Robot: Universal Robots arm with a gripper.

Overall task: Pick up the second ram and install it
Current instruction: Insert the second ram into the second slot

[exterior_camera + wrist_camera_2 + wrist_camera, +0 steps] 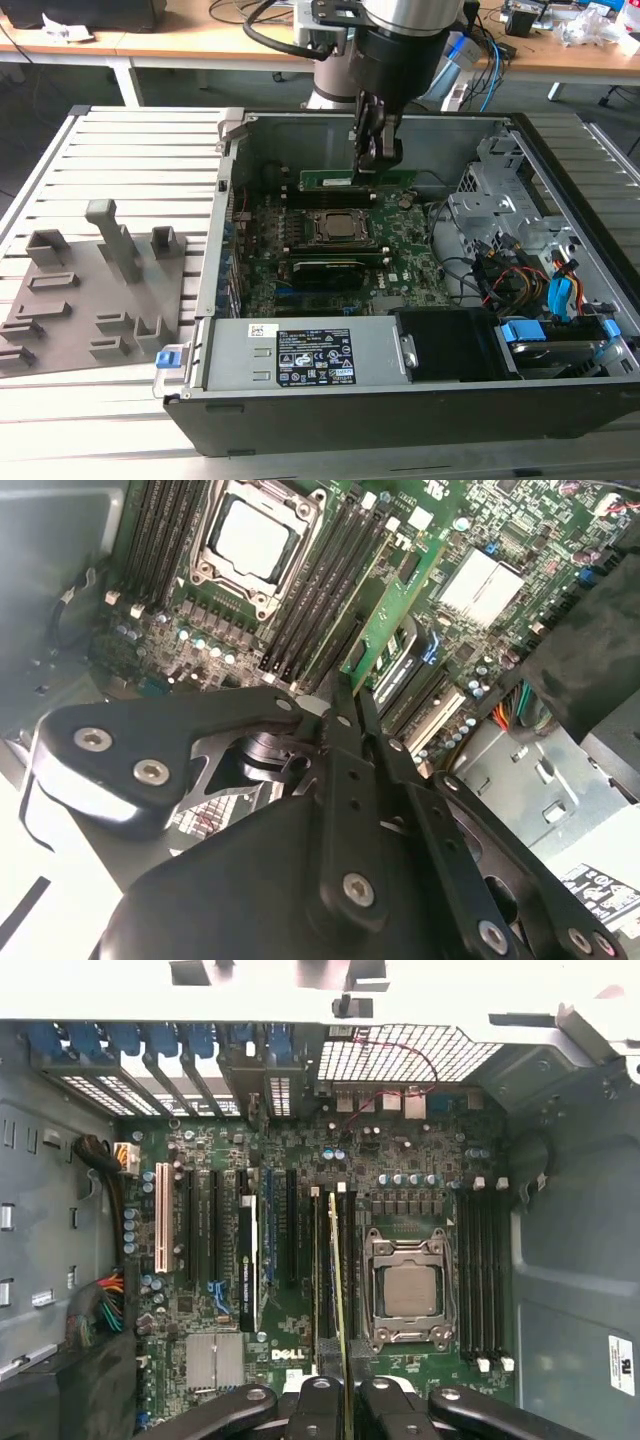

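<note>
A slatted metal table (130,150) carries a grey holder tray (60,320) and an open computer case (330,420). Inside, beyond the CPU socket (333,227), the gripper (370,168) is clamped on the second ram (325,181), which is held on edge in the air above the memory slots (321,1260) just beside that socket.

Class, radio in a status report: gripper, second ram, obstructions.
Gripper shut on the second ram. Ram edge-down in the air above slots beside CPU socket. No obstruction visible.

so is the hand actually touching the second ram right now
Touching. In the second wrist view the hand is shut on one end of the second ram, with no gap showing.
</note>
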